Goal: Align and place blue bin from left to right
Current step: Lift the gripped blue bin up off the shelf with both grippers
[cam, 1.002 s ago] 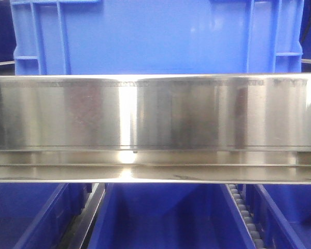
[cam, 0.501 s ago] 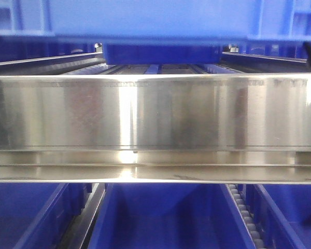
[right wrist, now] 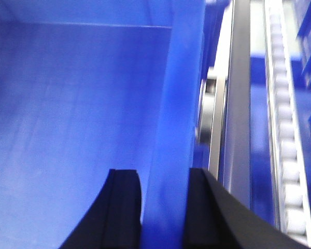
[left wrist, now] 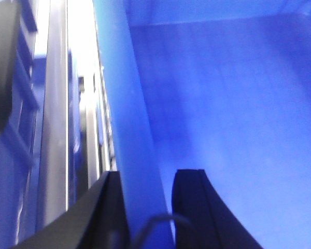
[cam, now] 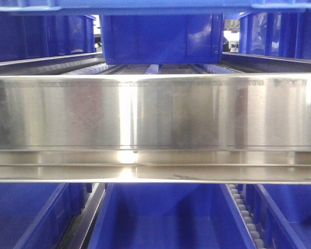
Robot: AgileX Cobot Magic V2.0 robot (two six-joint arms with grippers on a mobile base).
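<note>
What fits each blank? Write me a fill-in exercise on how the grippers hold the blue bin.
The left gripper has one finger on each side of the blue bin's ____. In the front view the blue bin shows only along the picture's ____ edge, above the steel rail. Beside the right gripper runs a track of white ____.
Missing: wall; top; rollers.

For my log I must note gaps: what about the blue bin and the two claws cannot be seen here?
Front view: the blue bin is cut by the top edge; only a strip shows. Claws are outside the frame.
Left wrist view: the left claw grips a wall; the bin's floor hides whatever is below.
Right wrist view, right claw: same.
</note>
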